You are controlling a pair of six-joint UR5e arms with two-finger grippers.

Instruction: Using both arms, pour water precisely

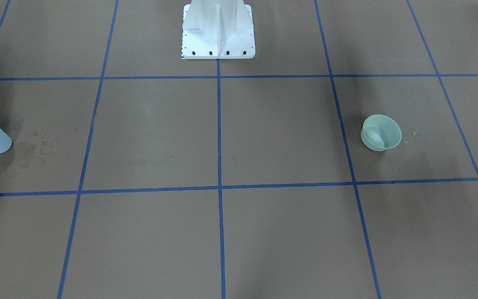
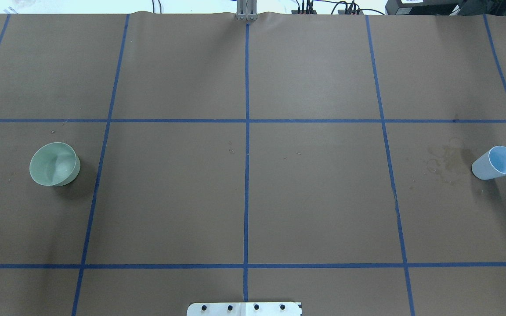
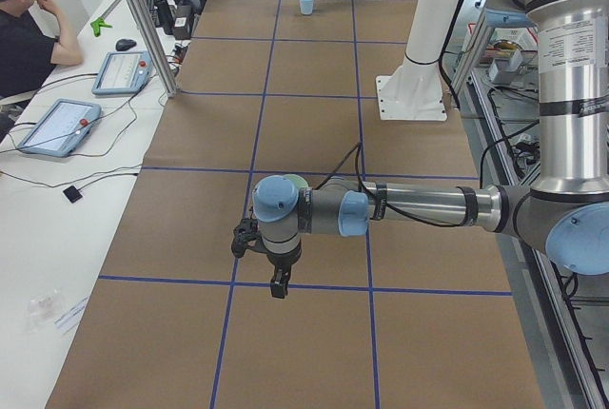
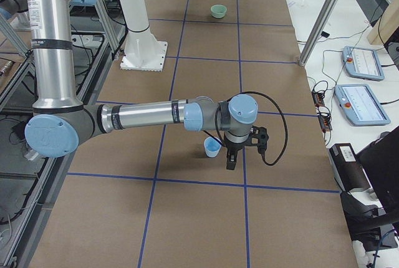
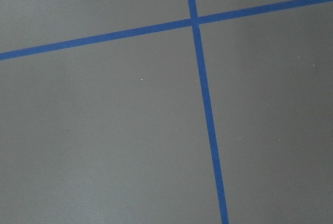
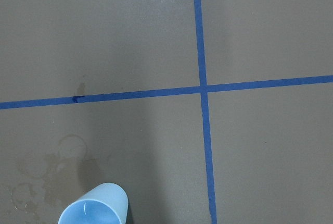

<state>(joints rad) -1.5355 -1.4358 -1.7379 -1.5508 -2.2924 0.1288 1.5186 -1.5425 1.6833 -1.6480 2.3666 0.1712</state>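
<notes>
Bowl point(image 2: 54, 164) left, cup point(image 2: 496, 163) right, well apart

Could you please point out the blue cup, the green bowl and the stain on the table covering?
blue cup point(image 2: 482, 168), overhead view, on its outer side wall.
green bowl point(image 2: 42, 160), overhead view, on its inner wall.
stain point(image 2: 448, 159), overhead view, on its darker middle patch.

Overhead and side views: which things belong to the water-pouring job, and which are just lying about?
Belong to the job:
blue cup
green bowl
left arm
right arm
(the water itself is too faint to confirm)

Just there:
white pedestal
ring stains beside the blue cup
teach pendants on the side bench
seated person
</notes>
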